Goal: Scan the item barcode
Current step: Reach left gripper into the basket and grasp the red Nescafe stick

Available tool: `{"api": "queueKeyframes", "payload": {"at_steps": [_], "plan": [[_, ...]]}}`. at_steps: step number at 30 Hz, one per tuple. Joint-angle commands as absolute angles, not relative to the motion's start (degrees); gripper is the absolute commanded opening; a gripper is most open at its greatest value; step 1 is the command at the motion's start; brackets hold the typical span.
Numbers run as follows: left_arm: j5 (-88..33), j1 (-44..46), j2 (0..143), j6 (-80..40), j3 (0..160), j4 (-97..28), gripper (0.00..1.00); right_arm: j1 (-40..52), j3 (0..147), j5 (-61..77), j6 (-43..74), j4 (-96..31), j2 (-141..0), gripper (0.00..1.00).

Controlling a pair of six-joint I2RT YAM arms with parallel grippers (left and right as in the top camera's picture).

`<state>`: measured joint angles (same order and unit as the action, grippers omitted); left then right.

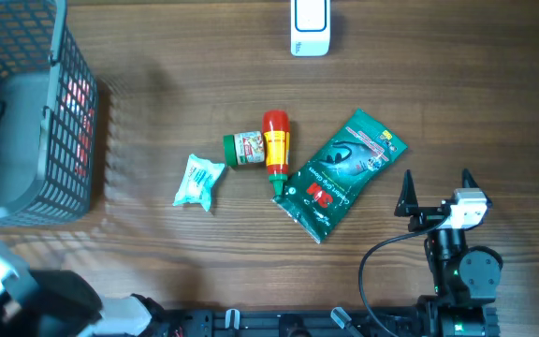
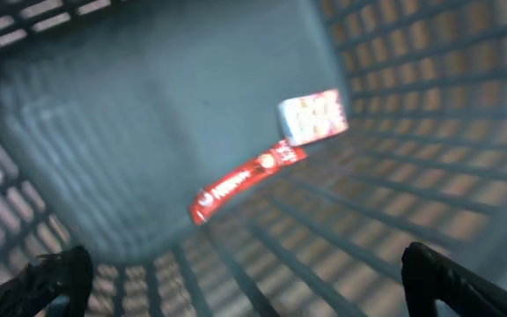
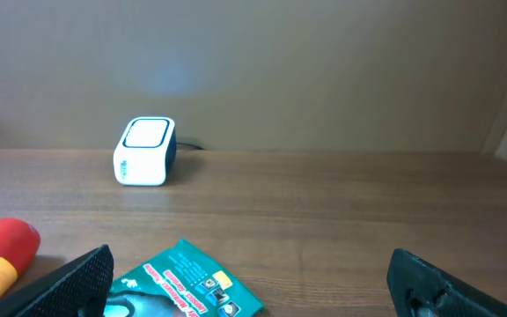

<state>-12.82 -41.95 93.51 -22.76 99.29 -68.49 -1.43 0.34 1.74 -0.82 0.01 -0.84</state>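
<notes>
Pre-grasp step; right claw wide, empty, lower right; left claw wide inside basket; green pouch mid-frame on worktop, scanner top centre; next likely grasp a red packet in basket.

Blurred red-and-white packet inside grey mesh basket.
</notes>
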Motion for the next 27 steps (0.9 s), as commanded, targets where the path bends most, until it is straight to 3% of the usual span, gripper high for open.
{"api": "queueKeyframes", "payload": {"at_steps": [1, 10, 19, 27], "plan": [[-15.4, -41.2, 99.8, -8.3, 99.2, -67.5, 1.00, -1.1, 0.3, 2.7, -1.5, 0.1, -0.6, 1.00], [-16.0, -40.9, 114.1, -4.5, 99.2, -64.7, 1.00, -1.1, 0.3, 2.7, -1.5, 0.1, -0.6, 1.00], [-17.9, -36.9, 123.4, 10.6, 99.2, -64.2, 1.00, -1.1, 0.3, 2.7, -1.5, 0.1, -0.6, 1.00], [-4.1, -31.2, 124.7, 10.1, 99.2, -58.4, 1.00, -1.1, 0.3, 2.7, -1.5, 0.1, -0.6, 1.00]]}}
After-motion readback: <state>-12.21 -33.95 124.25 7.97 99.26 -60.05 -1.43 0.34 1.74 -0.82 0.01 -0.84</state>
